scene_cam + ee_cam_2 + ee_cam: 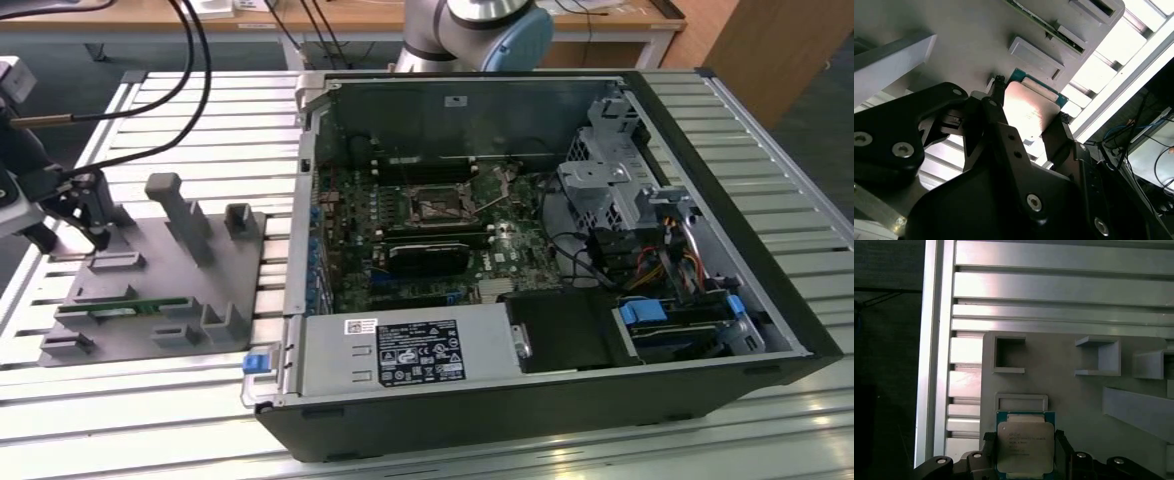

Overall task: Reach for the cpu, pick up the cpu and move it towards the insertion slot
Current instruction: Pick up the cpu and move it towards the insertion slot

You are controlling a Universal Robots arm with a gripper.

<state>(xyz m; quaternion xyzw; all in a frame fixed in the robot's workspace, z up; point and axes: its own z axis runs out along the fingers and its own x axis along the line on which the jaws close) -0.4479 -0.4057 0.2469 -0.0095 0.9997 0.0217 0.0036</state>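
The cpu (1025,447) lies silver side up between the gripper's (94,238) two black fingers (1055,136), which clamp its opposite edges. It is over the grey fixture plate (140,285) at the exterior view's far left; whether it is lifted, I cannot tell. The insertion slot (441,205) lies well apart, mid-frame to the right, inside the open computer case (467,100).

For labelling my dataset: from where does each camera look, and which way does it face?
Exterior view: off the arm, high, looking down on the open computer case and grey fixture; the arm and gripper show.
First wrist view: on the wrist, facing straight at the fixture; fingers flank the cpu.
Second wrist view: on the wrist, slanted along the fingers.
Both wrist views share the gripped cpu.
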